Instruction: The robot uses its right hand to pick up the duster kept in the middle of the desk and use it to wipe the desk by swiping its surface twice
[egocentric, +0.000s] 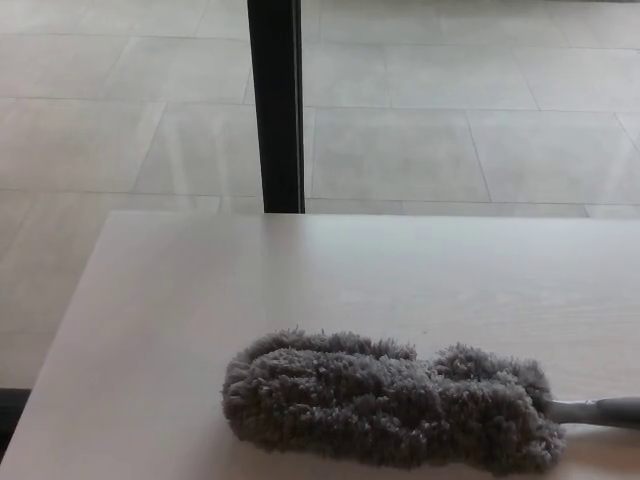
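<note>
One duster (385, 405) (one desk (300, 280))

No part of the robot's body within the head view (neither arm nor hand)

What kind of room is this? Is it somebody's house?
Hard to say for sure, but it looks like an office or hall rather than a home: a plain pale desk, a big tiled floor and a black post. A fluffy grey duster lies on the desk.

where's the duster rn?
Head view: duster lies flat on the desk near its front edge, right of centre, handle pointing right.
</note>
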